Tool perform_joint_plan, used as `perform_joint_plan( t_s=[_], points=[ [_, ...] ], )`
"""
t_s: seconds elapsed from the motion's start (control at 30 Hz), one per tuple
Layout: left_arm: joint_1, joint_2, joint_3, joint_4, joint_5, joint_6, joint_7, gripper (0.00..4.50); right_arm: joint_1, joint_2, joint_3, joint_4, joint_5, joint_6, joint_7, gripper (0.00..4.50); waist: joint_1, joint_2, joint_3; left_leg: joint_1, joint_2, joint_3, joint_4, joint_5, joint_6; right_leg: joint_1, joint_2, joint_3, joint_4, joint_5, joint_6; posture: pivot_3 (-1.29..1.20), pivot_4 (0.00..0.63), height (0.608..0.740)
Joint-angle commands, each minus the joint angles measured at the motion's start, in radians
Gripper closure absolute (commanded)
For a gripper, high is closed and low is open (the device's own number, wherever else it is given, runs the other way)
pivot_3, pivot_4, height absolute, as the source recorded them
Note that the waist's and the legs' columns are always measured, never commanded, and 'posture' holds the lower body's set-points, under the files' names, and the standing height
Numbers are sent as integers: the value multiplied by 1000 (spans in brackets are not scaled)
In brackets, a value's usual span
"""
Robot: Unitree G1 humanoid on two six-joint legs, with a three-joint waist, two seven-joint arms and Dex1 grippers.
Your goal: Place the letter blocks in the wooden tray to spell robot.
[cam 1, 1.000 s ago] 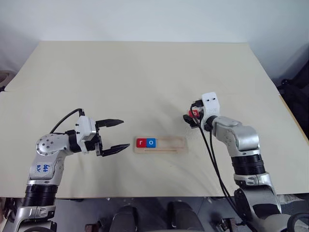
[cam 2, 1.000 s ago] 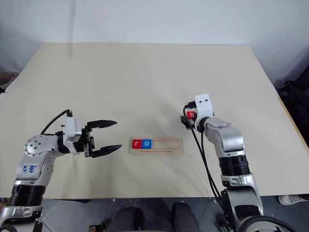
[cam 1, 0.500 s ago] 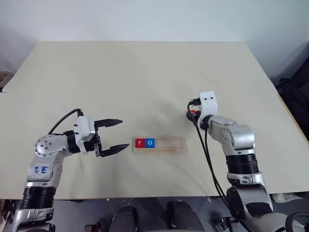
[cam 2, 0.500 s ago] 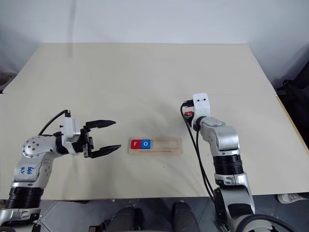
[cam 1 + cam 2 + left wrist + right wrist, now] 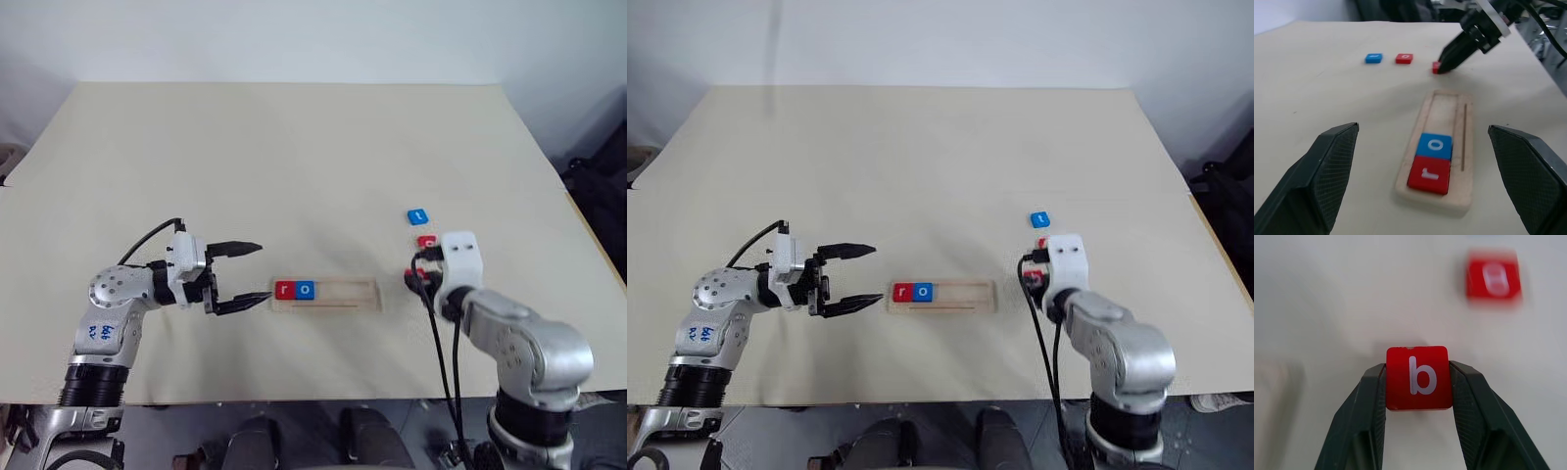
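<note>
The left hand [image 5: 241,278] hovers with fingers apart just left of the wooden tray [image 5: 326,294] — red r [image 5: 284,289] and blue o [image 5: 306,289] at its left end — while the right hand [image 5: 1418,382] clamps the red b block [image 5: 1419,377] near the tray's right end.

A white "b" stands on the red block [image 5: 1419,377]. In the wooden tray [image 5: 1459,154], a red block [image 5: 1429,174] reads "r" and a blue block [image 5: 1434,146] reads "o".

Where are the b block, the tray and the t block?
b block [image 5: 1419,377]: right wrist view, its lettered face.
tray [image 5: 348,291]: left eye view, bare groove right of the o.
t block [image 5: 418,216]: left eye view, its top face.
</note>
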Motion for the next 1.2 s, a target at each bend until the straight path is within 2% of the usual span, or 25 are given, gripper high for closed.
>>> perform_joint_plan(
  t_s=[0.03, 0.1, 0.27, 0.4, 0.5, 0.63, 0.73, 0.87, 1.03, 1.2],
  points=[
    [-28, -2, -3, 19, -12, -5, -26, 0, 27, 25, -15, -92, -19, 30, -22, 3038, -1, 0, 0, 1, 0, 0, 0, 0, 0, 0, 0, 0, 0, 0, 0, 0, 150, 740],
    [-39, -4, -7, 31, -9, -7, -34, 0, 36, 36, -12, -98, -27, 32, -25, 3038, 0, 0, 0, 1, 0, 0, 0, 0, -1, 0, 1, 0, 0, 0, 0, 0, 150, 740],
    [-65, -6, -11, 59, -5, -14, -48, 0, 52, 26, -17, -95, 12, -31, 43, 1286, 3, 0, 0, 1, -1, 0, 0, 0, -1, 0, 0, 0, -1, 0, 0, 0, 150, 740],
    [-63, -1, -4, 67, -1, -22, -47, 0, 78, -131, -115, -91, 147, -56, 273, 41, 4, 0, 0, 0, -1, 0, 0, 0, 0, 0, 0, 0, -2, 0, 0, 0, 150, 740],
    [-52, 3, 4, 65, 1, -28, -42, 0, 183, -312, -171, -43, 220, -279, 517, 41, 8, 0, 0, 0, -1, -1, -1, -1, 1, 2, 0, -1, -4, 0, 0, 0, 150, 740],
    [-34, 9, 15, 57, 0, -37, -39, 0, 368, -529, -143, 103, 144, -751, 814, 41, 9, -1, 0, 1, -2, 0, -2, -2, 3, 5, 1, -1, -9, 1, 2, 0, 150, 740],
    [-20, 14, 24, 41, -3, -41, -32, 0, 393, -620, -129, 330, 79, -1095, 978, 41, 1, -1, 0, 2, -2, 0, -1, -2, 3, 6, 1, 0, -10, 2, 4, 0, 150, 740],
    [4, 17, 29, 10, -7, -38, -20, 0, 267, -698, -34, 606, 13, -1387, 1117, 41, 1, 0, 1, 6, -2, 1, 1, -2, 4, 11, 1, 1, -11, 2, 4, 0, 150, 740],
    [33, 13, 24, -40, -10, -27, 1, 0, 20, -692, 120, 835, -14, -1486, 1236, 41, 4, 2, 2, 6, 0, 1, 4, -2, 4, 11, 1, 1, -9, 2, 4, 0, 150, 740],
    [52, 13, 21, -75, -16, -15, 10, 0, -106, -679, 225, 983, -49, -1551, 1309, 41, 11, 3, 3, 5, 0, 1, 6, -2, 4, 11, -1, 0, -9, 2, 4, 0, 150, 740]
  ],
)
